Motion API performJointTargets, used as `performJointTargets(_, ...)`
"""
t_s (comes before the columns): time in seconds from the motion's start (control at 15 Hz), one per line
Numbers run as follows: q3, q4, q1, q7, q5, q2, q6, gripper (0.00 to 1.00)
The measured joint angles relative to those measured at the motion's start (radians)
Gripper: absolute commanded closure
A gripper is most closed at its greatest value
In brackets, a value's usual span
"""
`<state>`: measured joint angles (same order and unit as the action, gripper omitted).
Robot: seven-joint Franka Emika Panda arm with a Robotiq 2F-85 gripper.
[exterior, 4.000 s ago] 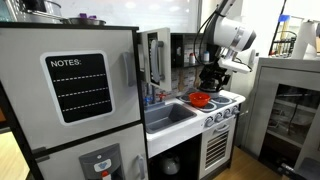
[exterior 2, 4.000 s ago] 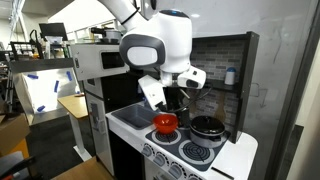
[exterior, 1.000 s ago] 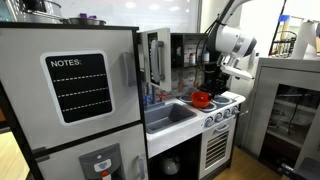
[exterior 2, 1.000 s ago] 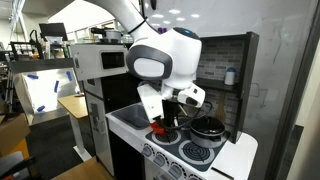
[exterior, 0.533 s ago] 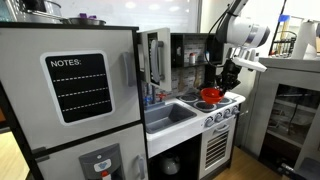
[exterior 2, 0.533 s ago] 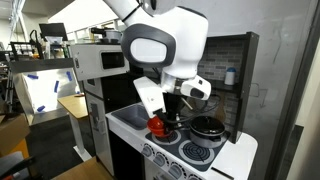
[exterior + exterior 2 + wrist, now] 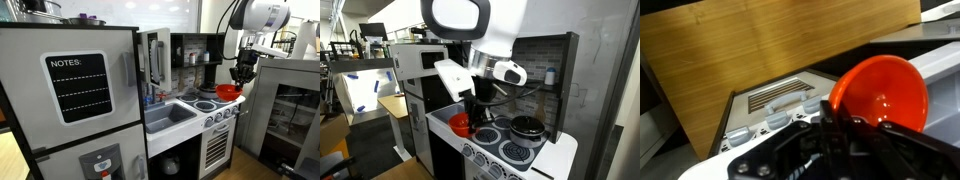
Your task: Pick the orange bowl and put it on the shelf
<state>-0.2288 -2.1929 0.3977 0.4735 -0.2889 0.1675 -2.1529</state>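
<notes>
Gripper (image 7: 240,77) pinches the rim of the orange bowl (image 7: 229,91), which hangs just below it, clear of the stove (image 7: 515,150); best carried level, entering the shelf (image 7: 542,87) slowly, bowl rim clear of the hutch frame

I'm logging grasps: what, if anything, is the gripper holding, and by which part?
The gripper holds the orange bowl by its rim, clear of the stove.

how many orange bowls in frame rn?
1. The orange bowl is held up in the gripper, near the stove. Others could be hidden behind the arm.
</notes>
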Motion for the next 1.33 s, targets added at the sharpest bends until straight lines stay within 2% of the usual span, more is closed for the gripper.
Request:
performJointTargets(0.27,-0.019,-0.029,-0.001,0.028,0.056,-0.07,0.037,0.98)
performJointTargets(0.6,-0.036,-0.034,-0.002,0.035,0.038,-0.141,0.045,0.98)
performJointTargets(0.87,-0.042,-0.027,-0.006,-0.015,-0.054,-0.171,0.048,0.98)
performJointTargets(1.33,-0.045,-0.005,-0.034,-0.216,-0.239,-0.168,0.043,0.98)
